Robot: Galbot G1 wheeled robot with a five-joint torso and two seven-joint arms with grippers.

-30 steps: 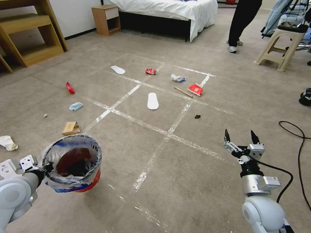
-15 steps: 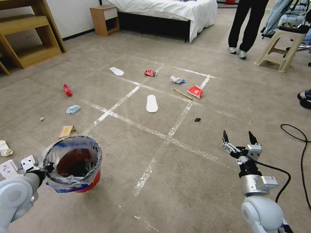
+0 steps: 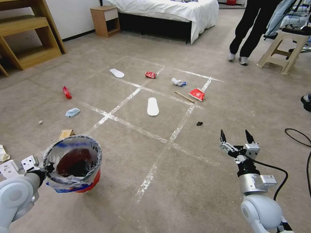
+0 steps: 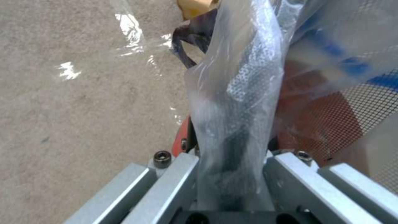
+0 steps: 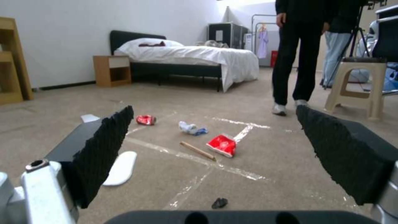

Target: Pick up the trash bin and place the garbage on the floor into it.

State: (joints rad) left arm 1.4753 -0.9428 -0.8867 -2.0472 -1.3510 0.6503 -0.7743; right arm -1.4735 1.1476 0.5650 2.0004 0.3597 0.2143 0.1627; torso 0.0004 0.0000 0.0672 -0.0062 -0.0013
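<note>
Holding the trash bin (image 3: 73, 163) by its rim at lower left of the head view, left gripper (image 3: 48, 168) clamped shut on the edge with the clear blue-printed liner bunched between the fingers (image 4: 238, 146). Bin upright, raised off the floor (image 3: 181, 194), red wall (image 4: 327, 124) showing through the plastic in the left wrist view. Right gripper (image 3: 236, 138) poised at lower right above the carpet, black fingertips (image 5: 112, 149) spread wide apart, gripping nothing. Scattered ahead across the taped grid: a white slipper (image 3: 153, 106) in the middle square, another slipper (image 3: 116, 72) farther off to the left, a crushed red can (image 3: 150, 74), a white and blue wad (image 3: 178, 82), a red wrapper (image 3: 197, 94) just beside a thin wooden stick (image 3: 184, 97), a small dark scrap (image 3: 199, 123). Off to the left: a red wrapper piece (image 3: 67, 92), a pale blue tissue (image 3: 72, 112), a brown carton (image 3: 65, 133) just behind the bin's rim. Black cable (image 3: 299, 136) looping at the right edge.
</note>
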